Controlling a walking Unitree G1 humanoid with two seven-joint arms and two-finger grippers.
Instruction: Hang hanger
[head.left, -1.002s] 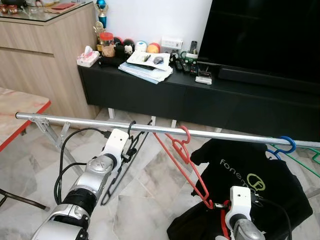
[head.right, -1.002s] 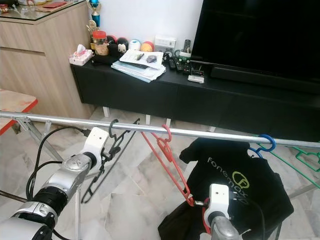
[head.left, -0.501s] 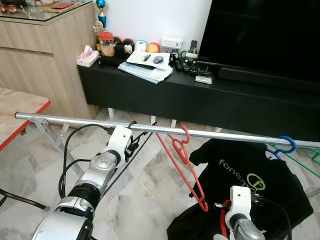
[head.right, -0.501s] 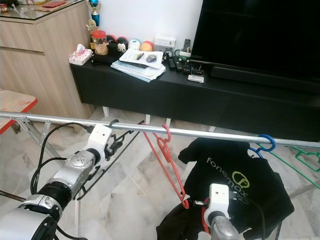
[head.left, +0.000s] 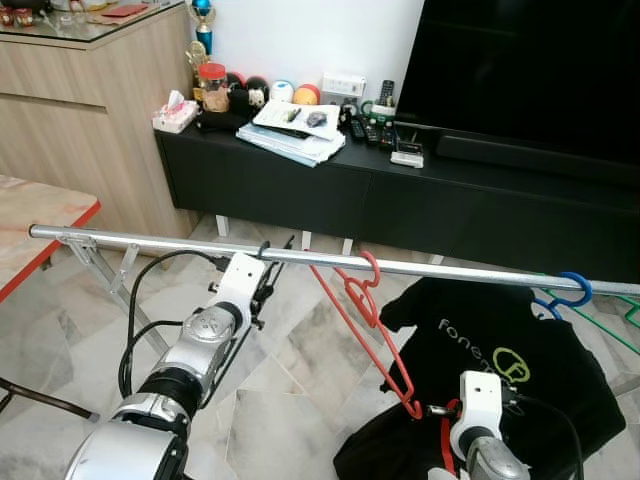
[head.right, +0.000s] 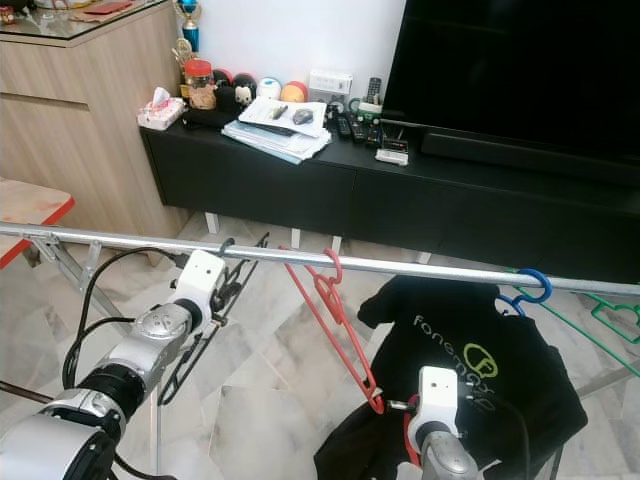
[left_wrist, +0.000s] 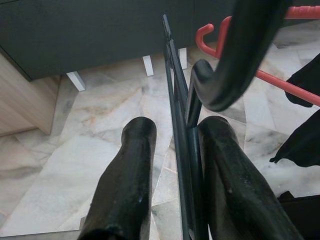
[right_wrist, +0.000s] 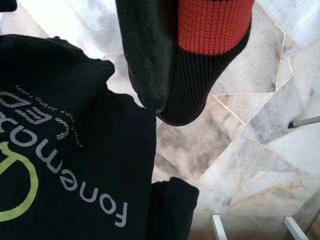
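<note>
While my left gripper (head.left: 262, 287) sat just under the silver rail (head.left: 420, 268), its fingers (left_wrist: 125, 180) stood apart around the black hanger (left_wrist: 181, 145), whose hook (head.left: 264, 247) rested on that rail. Beside it a red hanger (head.left: 372, 330) hung on the rail. My right gripper (right_wrist: 165, 95) was closed on nothing, above a black T-shirt (head.left: 500, 360).

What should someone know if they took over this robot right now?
Left end effector: open, fingers either side of the black hanger, up at the rail.
Right end effector: low, beside the red hanger's bottom corner; closed on nothing.
Done: the black hanger's hook appears to be over the rail; the red hanger hangs there too.
Left: draw the left arm clear and check that the black hanger sits properly.
</note>
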